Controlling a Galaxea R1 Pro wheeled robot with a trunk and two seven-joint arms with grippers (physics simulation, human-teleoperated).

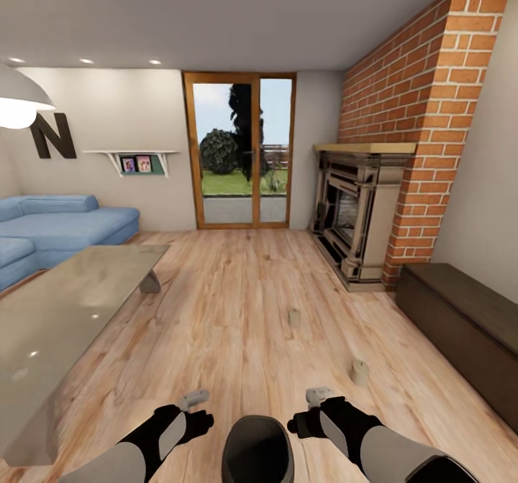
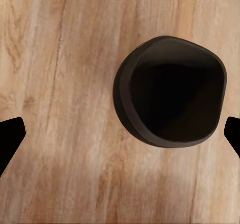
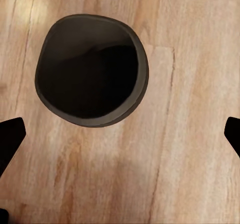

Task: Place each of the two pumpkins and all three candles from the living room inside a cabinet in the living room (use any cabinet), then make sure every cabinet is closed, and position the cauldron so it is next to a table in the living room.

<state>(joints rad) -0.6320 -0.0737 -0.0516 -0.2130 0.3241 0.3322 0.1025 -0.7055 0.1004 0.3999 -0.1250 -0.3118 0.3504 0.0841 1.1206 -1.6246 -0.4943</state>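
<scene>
Presently the cauldron stands on the wooden floor at the near edge of the head view, between the two forearms; it is matte black, upright, mouth open upward; in the left wrist view the cauldron is seen from above with a dark hollow interior, and in the right wrist view the cauldron likewise, resting on bare planks.

The left gripper hovers just beside the cauldron on the robot's left; the right gripper hovers just beside it on the robot's right; in each wrist view the dark fingertips sit at opposite edges of the frame, wide apart, nothing between them; both hands are released and empty, neither touching the pot.

Two candles are on the floor ahead: one candle near the right gripper, slightly beyond it; a second candle farther out toward mid-room; both upright, tan, well apart from each other.

The cabinet runs along the right-hand wall, dark brown, low, fronts flush and closed as far as visible; the table with glass top lies to the left, one grey leg showing at its far end.

Beyond: a brick fireplace by the cabinet's far end; a glazed door in the back wall; a blue sofa behind the table.
</scene>
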